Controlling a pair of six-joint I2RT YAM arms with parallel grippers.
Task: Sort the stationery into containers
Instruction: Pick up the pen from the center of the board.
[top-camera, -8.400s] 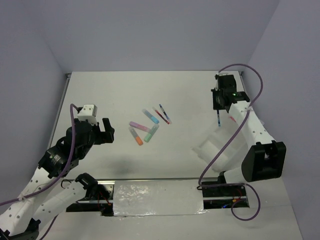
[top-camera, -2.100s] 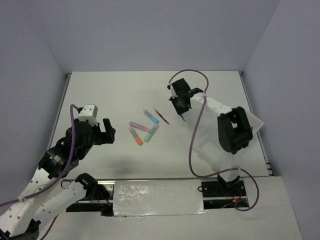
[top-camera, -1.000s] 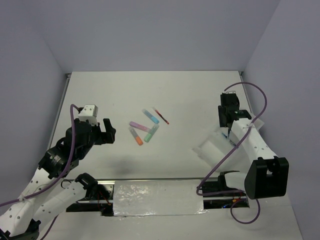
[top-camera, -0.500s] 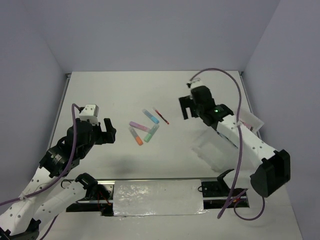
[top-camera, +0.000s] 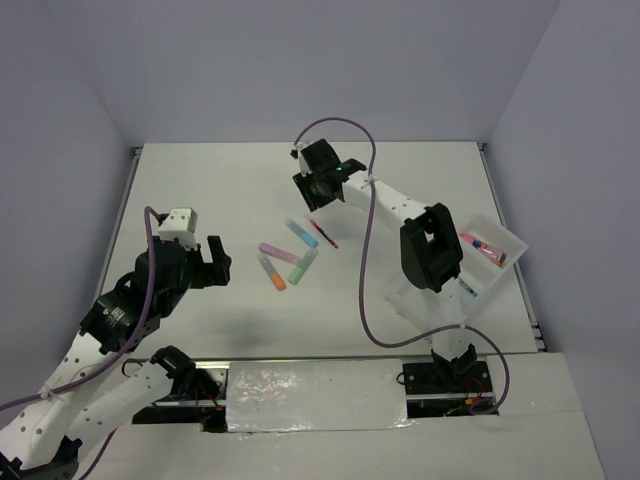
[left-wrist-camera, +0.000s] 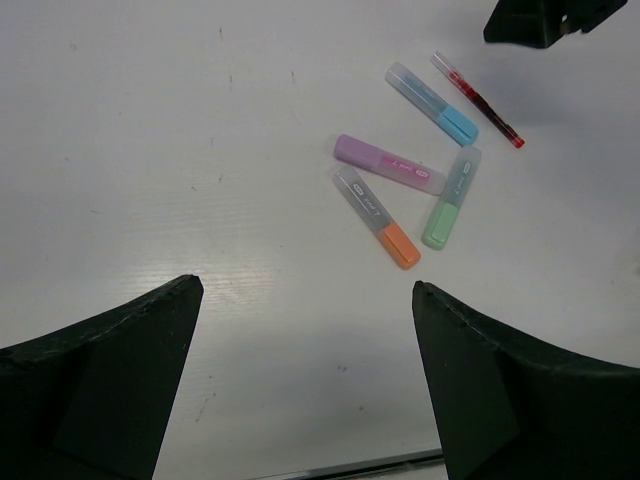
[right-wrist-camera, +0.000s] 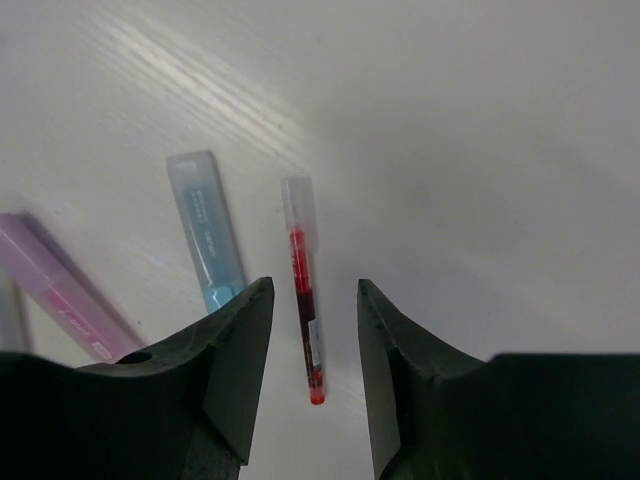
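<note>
Four highlighters lie mid-table: blue (top-camera: 301, 232), purple (top-camera: 276, 251), orange (top-camera: 272, 271) and green (top-camera: 303, 266). A thin red pen (top-camera: 322, 232) lies just right of the blue one. My right gripper (top-camera: 316, 200) is open and empty, and hovers over the red pen (right-wrist-camera: 305, 285) with one finger on each side of it (right-wrist-camera: 315, 290). The blue highlighter (right-wrist-camera: 210, 230) is just left of its left finger. My left gripper (top-camera: 215, 262) is open and empty, left of the cluster (left-wrist-camera: 305, 290). The translucent tray (top-camera: 512, 243) at the right holds a pink-orange tube (top-camera: 480, 245) and a blue pen (top-camera: 467, 288).
The right arm's links stretch across the table from the tray to the cluster, and partly cover the tray. The right gripper's black body shows at the top right of the left wrist view (left-wrist-camera: 545, 20). Walls enclose the table on three sides.
The right gripper has swung from the tray at the right across to the cluster, and now hangs open over the red pen. The left arm has not moved.
</note>
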